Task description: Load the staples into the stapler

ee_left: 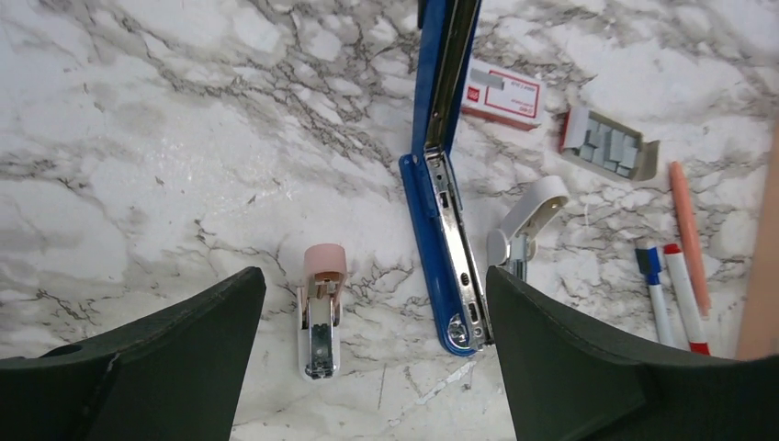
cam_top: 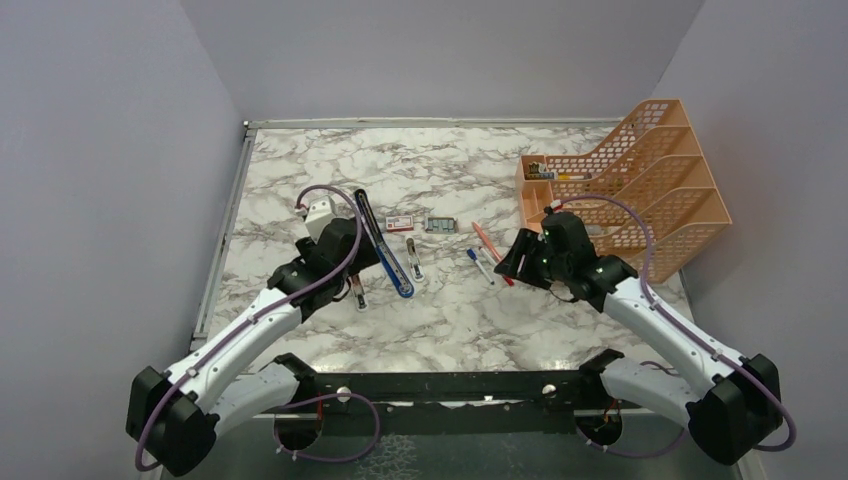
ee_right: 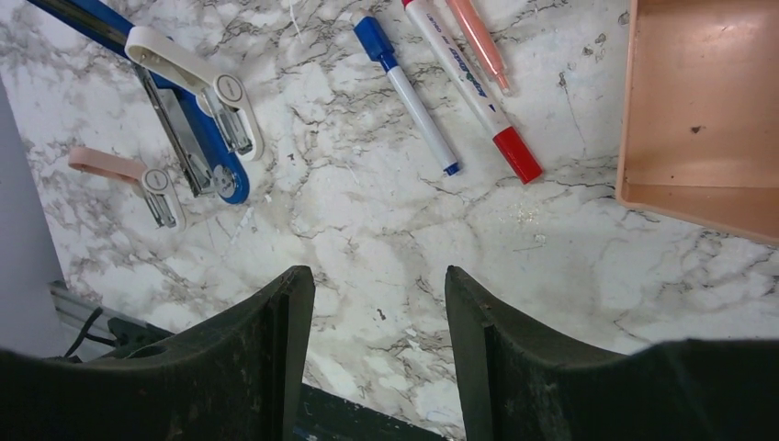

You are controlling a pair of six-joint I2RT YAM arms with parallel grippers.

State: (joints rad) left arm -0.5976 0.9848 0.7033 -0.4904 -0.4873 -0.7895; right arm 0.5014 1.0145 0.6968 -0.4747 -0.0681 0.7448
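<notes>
The left hand [ee_left: 372, 294] hovers over the tabletop [ee_left: 138, 138] with its jaws spread wide and nothing between them. The stapler [ee_left: 439, 230] lies folded open with its silver channel up, its near end just beside one of the hand's fingers. Right of the stapler's far half sits the red-and-white sleeve [ee_left: 502, 92]. Beyond that is the grey tray [ee_left: 648, 161] with the staples [ee_left: 602, 142] in it. The right hand [ee_right: 379, 285], well right of the stapler, stands partly open and empty.

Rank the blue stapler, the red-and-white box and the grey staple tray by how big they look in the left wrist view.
1. the blue stapler, clearly largest.
2-3. the red-and-white box and the grey staple tray look about alike, so I won't rank them.
</notes>
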